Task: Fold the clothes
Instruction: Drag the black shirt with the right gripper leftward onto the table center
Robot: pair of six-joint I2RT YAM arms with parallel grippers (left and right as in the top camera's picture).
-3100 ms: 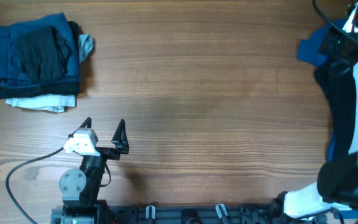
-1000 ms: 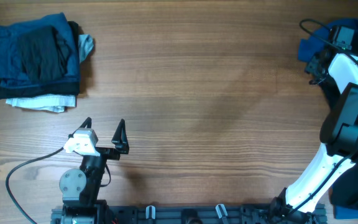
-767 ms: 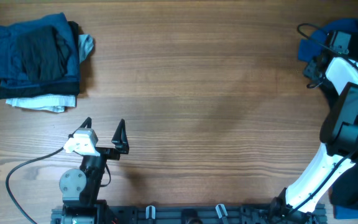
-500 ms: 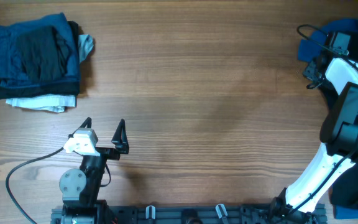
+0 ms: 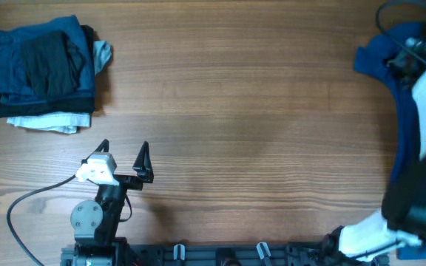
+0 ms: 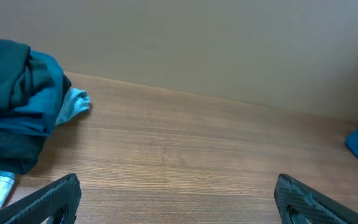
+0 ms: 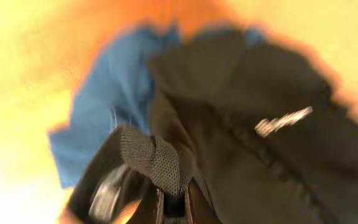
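Observation:
In the right wrist view my right gripper (image 7: 173,199) is shut on a fold of the black T-shirt (image 7: 260,162), which fills the blurred view and bears a small white mark (image 7: 284,121). The royal-blue T-shirt (image 7: 110,106) lies beside it. In the overhead view the blue shirt (image 5: 372,59) sits at the table's far right edge, with the blurred right arm (image 5: 420,111) above dark cloth there. My left gripper (image 5: 123,145) is open and empty near the front left, its fingers (image 6: 61,196) spread wide over bare wood.
A folded stack of blue, black and white clothes (image 5: 43,70) lies at the back left corner, and it also shows in the left wrist view (image 6: 17,124). The wooden table (image 5: 257,133) spans the middle. A black cable (image 5: 28,203) loops by the left arm's base.
The right arm has swung from bending over the clothes at the right edge to a blurred, moving pose. The left arm and the folded stack have not moved.

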